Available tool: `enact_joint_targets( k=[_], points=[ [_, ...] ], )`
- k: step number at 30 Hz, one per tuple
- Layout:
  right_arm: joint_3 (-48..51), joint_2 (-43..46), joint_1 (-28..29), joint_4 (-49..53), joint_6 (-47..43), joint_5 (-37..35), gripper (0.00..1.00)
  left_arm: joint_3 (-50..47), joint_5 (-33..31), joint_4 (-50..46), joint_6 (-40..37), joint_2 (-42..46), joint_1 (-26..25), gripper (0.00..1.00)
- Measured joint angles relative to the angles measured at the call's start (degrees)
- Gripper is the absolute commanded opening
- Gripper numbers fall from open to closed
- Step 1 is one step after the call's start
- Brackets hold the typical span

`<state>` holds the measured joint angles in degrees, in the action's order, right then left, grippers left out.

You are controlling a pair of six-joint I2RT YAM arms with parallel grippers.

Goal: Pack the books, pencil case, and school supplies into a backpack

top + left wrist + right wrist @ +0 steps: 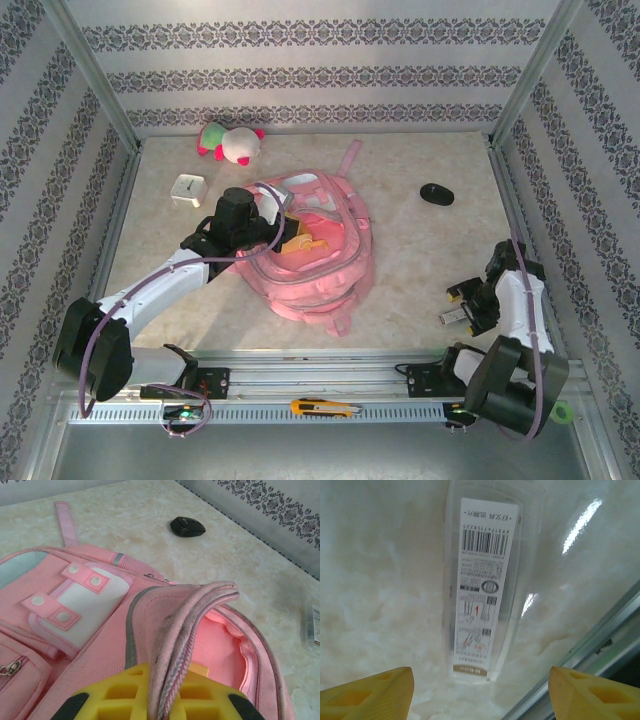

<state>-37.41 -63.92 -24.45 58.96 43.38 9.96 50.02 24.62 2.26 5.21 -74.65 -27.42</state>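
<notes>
We see two matching arms. The left arm (pixel 150 290) has a white tapered link between bulky black joint housings, with a lilac cable (pixel 84 370) looping beside it. The right arm (pixel 515 300) is built the same, with its own lilac cable (pixel 538 320) and a small green cap (pixel 562 411) by its black base. The left fingers (pixel 120 692) are yellow plastic with moulded square pockets and black corners. The right fingers (pixel 370 692) are yellow wedges with recessed pockets.

Backpack (pixel 95 650) is soft pink cloth, zip edge kinda grubby. Table (pixel 380 580) is glossy and marble-ish, supply pack (pixel 487 580) is clear shiny plastic.
</notes>
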Motion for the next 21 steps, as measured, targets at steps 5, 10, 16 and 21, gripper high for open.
enact_joint_targets(
  k=[5,10,16,21],
  points=[
    [1.97,-6.58,0.33,-5.16,0.39,0.00,0.66,-0.72,0.46,0.94,0.46,0.00,0.00,0.02],
    [1.97,-12.85,0.35,-9.84,0.04,0.31,0.55,-0.85,0.50,1.25,0.87,-0.02,0.00,0.02],
    [-2.27,-19.61,0.33,-6.93,-1.16,0.72,0.35,-0.90,0.63,1.25,0.90,-0.04,0.00,0.02],
    [-3.65,-20.65,2.62,-6.19,-3.17,0.13,0.29,-0.90,0.63,1.25,0.90,-0.04,0.00,0.02]
  ],
)
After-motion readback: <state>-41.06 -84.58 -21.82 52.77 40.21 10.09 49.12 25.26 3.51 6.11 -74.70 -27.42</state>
